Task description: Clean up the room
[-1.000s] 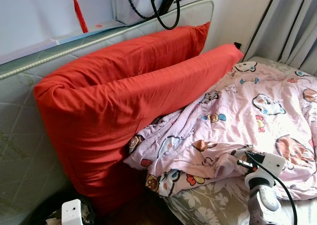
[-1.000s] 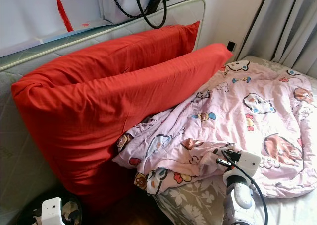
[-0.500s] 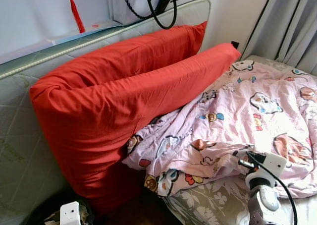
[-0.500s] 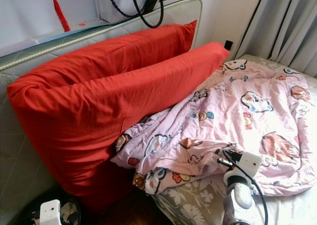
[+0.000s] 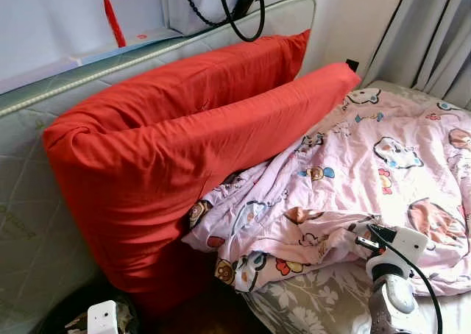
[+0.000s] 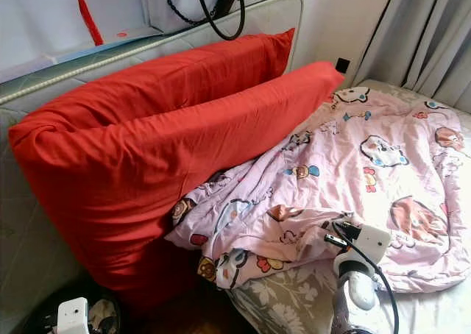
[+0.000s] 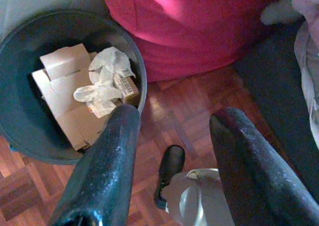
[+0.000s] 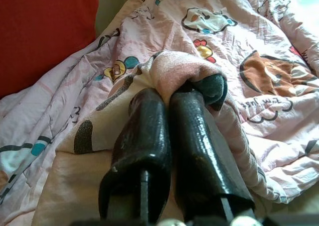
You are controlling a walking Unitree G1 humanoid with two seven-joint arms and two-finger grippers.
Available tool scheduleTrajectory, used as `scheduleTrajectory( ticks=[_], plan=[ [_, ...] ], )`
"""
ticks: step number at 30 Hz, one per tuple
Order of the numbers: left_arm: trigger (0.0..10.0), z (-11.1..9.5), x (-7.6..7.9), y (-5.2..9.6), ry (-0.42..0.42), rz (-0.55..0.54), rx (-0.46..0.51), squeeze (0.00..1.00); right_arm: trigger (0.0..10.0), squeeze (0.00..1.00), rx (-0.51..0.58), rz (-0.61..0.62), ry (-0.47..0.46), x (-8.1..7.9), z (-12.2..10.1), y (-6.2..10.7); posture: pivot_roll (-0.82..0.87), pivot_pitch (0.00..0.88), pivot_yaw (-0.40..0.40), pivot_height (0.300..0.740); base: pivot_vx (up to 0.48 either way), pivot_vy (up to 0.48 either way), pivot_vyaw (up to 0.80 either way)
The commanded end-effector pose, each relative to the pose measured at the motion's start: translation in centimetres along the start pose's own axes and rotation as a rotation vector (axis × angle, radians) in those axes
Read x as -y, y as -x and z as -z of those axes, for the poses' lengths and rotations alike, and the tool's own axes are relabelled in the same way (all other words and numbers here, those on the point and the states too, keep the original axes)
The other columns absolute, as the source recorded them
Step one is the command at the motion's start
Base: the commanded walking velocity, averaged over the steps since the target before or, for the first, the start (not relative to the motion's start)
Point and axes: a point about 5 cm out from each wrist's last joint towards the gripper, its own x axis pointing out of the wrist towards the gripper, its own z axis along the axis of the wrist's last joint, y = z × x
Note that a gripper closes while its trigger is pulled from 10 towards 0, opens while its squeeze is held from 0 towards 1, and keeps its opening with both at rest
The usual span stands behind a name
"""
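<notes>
Blanket point(image 5: 353, 172), soft, light and floppy, heaped beside the red pillow point(image 5: 199, 157). Pinched tight at its near fold by the right gripper point(image 8: 172, 104); likely best pulled slowly from that edge. Left gripper point(image 7: 172, 136) spread wide, holding nothing, above the bin point(image 7: 15, 42) below the pillow.

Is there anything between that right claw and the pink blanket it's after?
Nothing visible: the right end effector is already shut on a fold of the pink blanket. The red pillows lean against the headboard, off to the side.
</notes>
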Motion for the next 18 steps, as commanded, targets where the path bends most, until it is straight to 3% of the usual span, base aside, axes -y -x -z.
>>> scheduleTrajectory(
  ticks=[1, 18],
  plan=[
    [10.0, 0.46, -0.23, 0.17, -0.013, -0.005, -0.016, 0.00, 10.0, 0.00, 0.025, 0.015, 0.009, 0.55, -0.43, -0.01, 0.06, 0.033, -0.045, 0.740, 0.000, 0.000, 0.00],
    [10.0, 0.15, -0.02, 0.12, -0.016, 0.009, 0.009, 0.00, 10.0, 0.00, 0.026, 0.039, 0.016, 0.75, -0.26, 0.18, 0.06, 0.041, -0.042, 0.740, 0.000, 0.000, 0.00]
  ],
)
